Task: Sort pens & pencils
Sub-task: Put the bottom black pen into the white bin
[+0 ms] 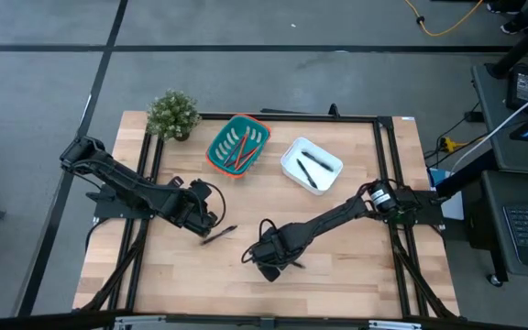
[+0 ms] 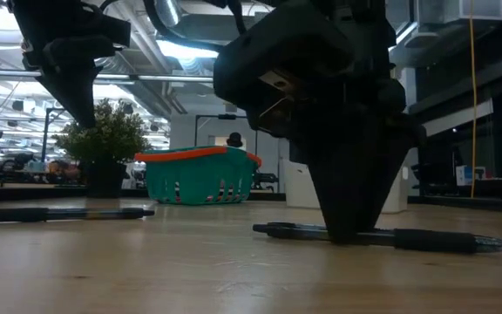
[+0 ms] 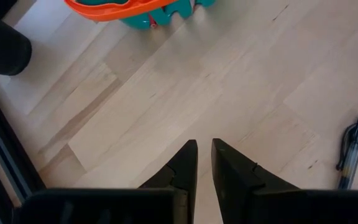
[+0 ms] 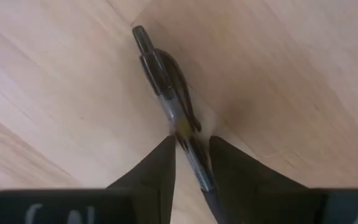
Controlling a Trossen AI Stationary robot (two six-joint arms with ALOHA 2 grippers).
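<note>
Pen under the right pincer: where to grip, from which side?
Grip the pen mid-barrel, coming straight down. It lies flat on the table, so only its two long sides are free. The right pincer already straddles it, fingers either side of the barrel; probably best kept below the clip.

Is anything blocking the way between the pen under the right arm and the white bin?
Nothing visible does. The right gripper has its fingers on either side of the pen on the table, and the bare wood between there and the white bin holds nothing. The left gripper is off to the side.
</note>
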